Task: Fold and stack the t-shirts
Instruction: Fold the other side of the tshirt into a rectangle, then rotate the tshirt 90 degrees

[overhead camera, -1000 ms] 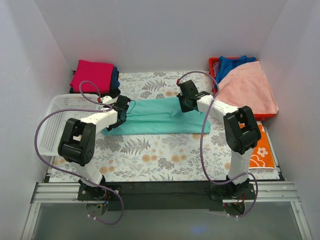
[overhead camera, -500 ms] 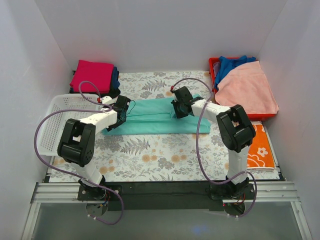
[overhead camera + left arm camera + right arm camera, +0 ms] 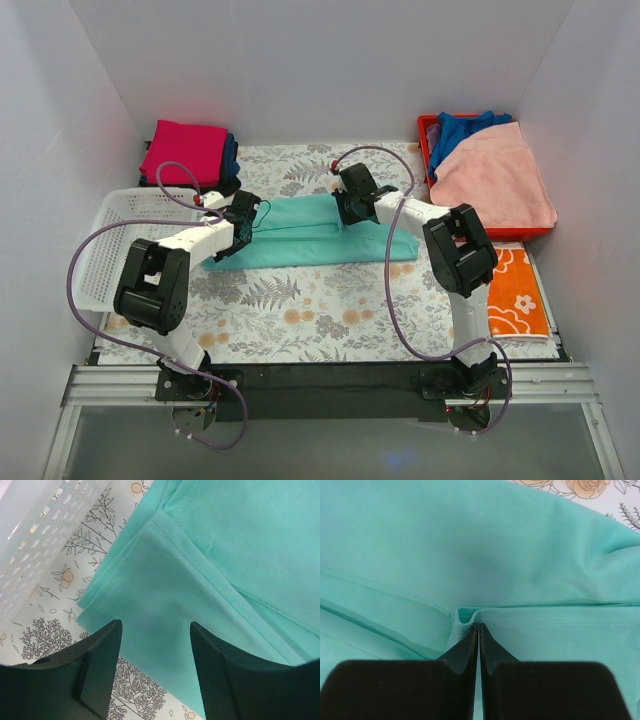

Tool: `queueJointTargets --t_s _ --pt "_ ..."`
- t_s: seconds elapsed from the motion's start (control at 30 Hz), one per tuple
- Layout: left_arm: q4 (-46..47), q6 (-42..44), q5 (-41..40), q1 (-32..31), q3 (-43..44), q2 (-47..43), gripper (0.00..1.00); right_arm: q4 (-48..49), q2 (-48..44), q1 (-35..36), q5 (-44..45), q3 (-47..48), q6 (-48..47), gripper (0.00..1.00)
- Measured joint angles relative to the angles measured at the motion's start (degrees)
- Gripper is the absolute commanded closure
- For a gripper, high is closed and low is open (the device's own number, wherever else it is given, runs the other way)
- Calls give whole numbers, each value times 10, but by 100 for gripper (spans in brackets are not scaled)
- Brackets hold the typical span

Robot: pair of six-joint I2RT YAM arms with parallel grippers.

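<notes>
A mint-teal t-shirt (image 3: 300,235) lies folded into a long strip across the middle of the floral table. My left gripper (image 3: 243,222) hangs open just above its left end, fingers (image 3: 100,665) straddling the cloth edge (image 3: 165,610). My right gripper (image 3: 348,207) is shut on a pinched fold of the teal shirt (image 3: 470,617) and the shirt's right end still lies flat to the right of it. A folded magenta shirt (image 3: 184,150) lies on dark blue and black ones (image 3: 230,160) at the back left.
A white perforated basket (image 3: 110,240) stands at the left edge, also in the left wrist view (image 3: 30,535). A red bin (image 3: 430,135) at the back right holds blue cloth and a pink cloth (image 3: 495,180). An orange flowered cloth (image 3: 520,295) lies at the right.
My right gripper has moved leftward over the strip. The left gripper has stayed in place.
</notes>
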Motion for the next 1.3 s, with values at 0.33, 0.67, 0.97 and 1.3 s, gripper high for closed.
queueJointTargets --t_s 0.33,0.67,0.97,1.3 --pt "0 0 0 0 -1 0 45 -3 52 4 -48 57 -10 93" --pt "0 0 1 0 -3 -10 44 -21 22 10 116 26 12 91" --pt "0 4 14 0 -5 -35 44 -21 -97 31 183 -19 34 90" --pt "-2 22 76 11 11 -46 44 -22 7 187 92 62 35 88"
